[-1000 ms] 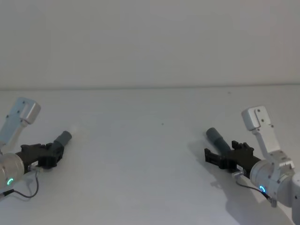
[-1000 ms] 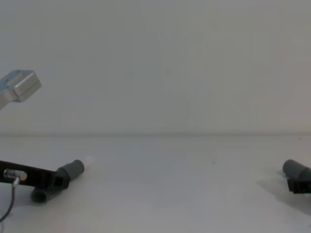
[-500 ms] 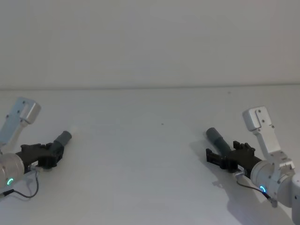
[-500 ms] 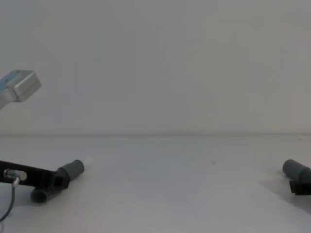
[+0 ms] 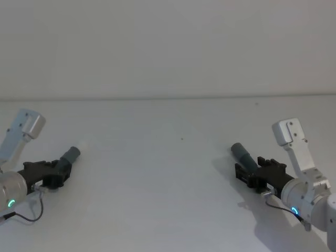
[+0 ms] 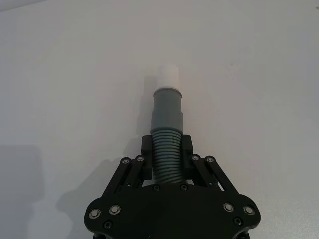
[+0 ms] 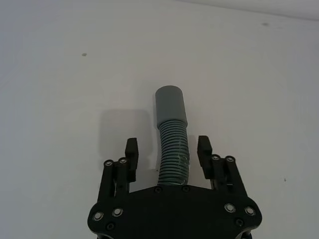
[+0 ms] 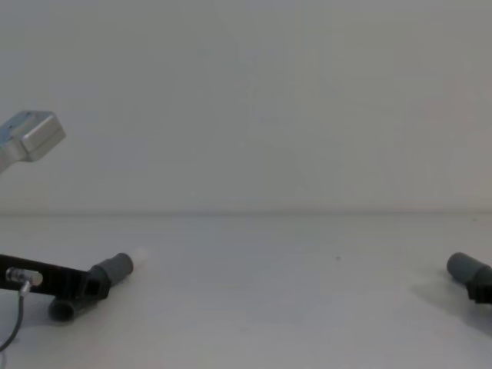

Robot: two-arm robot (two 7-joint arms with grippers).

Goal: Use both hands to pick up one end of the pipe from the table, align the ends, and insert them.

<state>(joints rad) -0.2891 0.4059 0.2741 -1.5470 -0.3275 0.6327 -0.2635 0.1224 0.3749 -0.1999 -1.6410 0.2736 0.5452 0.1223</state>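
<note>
Across the white table (image 5: 168,157) the pieces lie well apart. My left gripper (image 6: 166,148) is clamped on the left pipe piece (image 6: 166,117). My right gripper (image 7: 167,147) straddles the right pipe piece (image 7: 173,144), fingers spread clear of it. Neither piece is lifted. I judge we're mid-grasp: next I close the right gripper, lift both, then aim the white tip (image 6: 168,77) at the socket (image 7: 170,102).

ribbed plastic pipe (image 6: 167,154), matt white table (image 5: 168,157)

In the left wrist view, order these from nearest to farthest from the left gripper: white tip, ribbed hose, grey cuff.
1. Ribbed hose, between the jaws of the left gripper.
2. Grey cuff, just beyond.
3. White tip, at the far end.
</note>
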